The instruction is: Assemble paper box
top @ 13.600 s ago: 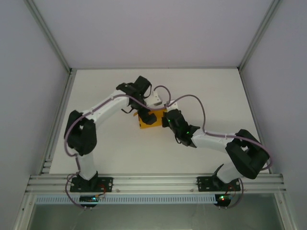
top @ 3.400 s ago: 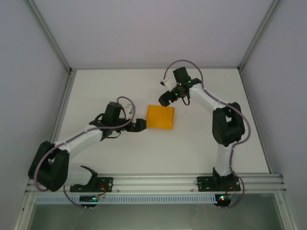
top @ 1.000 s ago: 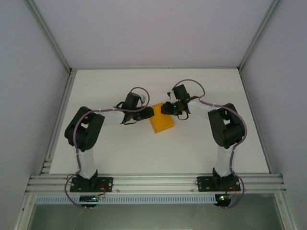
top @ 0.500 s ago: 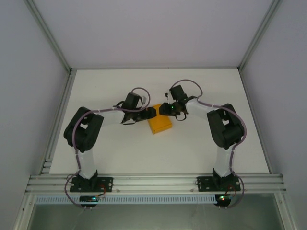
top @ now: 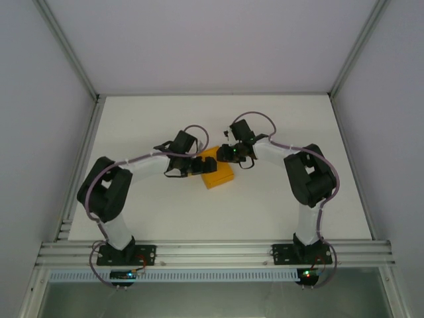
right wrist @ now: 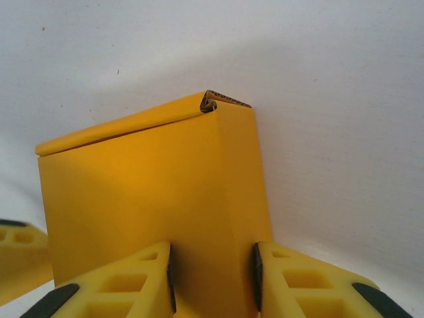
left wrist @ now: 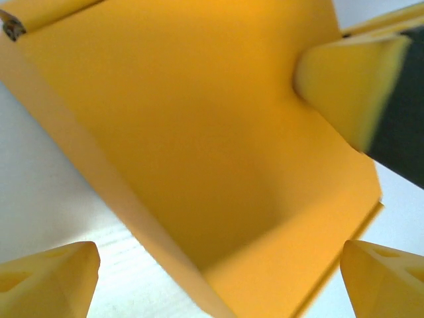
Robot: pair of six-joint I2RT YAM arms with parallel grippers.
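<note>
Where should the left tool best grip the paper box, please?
I'd grip the paper box across its side walls at the left end, coming in low from the left: its broad flat top offers no edge, the open left tool faces that end, and the right tool holds the far corner.

A robotics lab test cell: a bare white tabletop (top: 165, 218) enclosed by plain pale-grey panel walls (top: 212, 40) and silver aluminium profile framing (top: 212, 252), with two white-and-black robot arms (top: 142, 162) bolted on.
</note>
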